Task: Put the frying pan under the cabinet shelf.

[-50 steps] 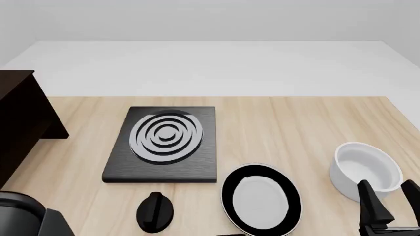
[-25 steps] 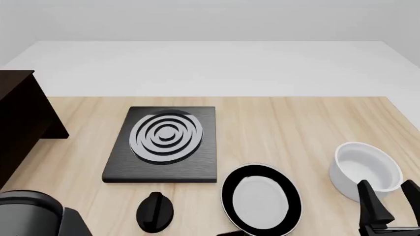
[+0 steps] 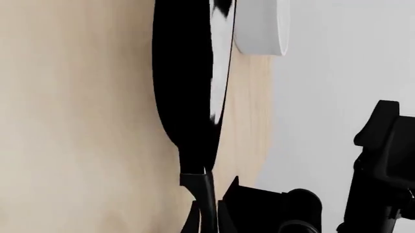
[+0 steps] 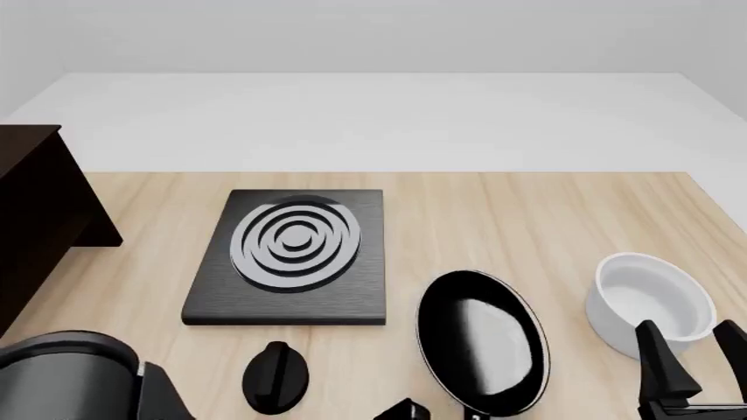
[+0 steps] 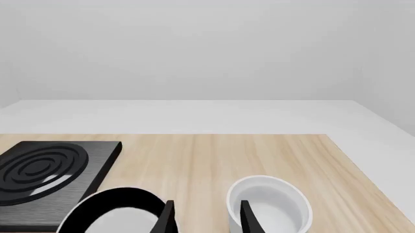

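Front view: the frying pan (image 4: 485, 343) sits near the table's near edge, right of centre. It appears as a tall oval, long axis running near to far and leaning slightly toward 11 o'clock. Its short black handle (image 4: 473, 414) points toward 6 o'clock, to the near edge of the frame. The rim is wide and glossy black; the inner face is dark, nearly black, almost all over. Nothing lies in the pan.

Left wrist view: the pan (image 3: 189, 82) is seen nearly edge-on, a thin black profile with a sliver of pale interior. The handle (image 3: 202, 194) runs toward the camera and passes between the dark fingers of the left gripper (image 3: 209, 221), which are closed narrowly around it.

A deep white bowl (image 4: 649, 303) stands at 3 o'clock from the pan, apart from it, and appears to hold nothing. The right gripper (image 4: 691, 360) is just nearside of the bowl; the right wrist view shows its two fingers (image 5: 166, 216) spread apart with bare table between them, holding nothing.

A black square slab with silver concentric rings (image 4: 292, 254) lies at 10 o'clock from the pan, close but not touching. A small black knob-shaped object (image 4: 275, 377) rests at 9 o'clock from the pan. The cabinet shelf (image 4: 41, 223), dark brown and almost black, stands at the far left of the wooden table (image 4: 526, 219), well apart from the pan.
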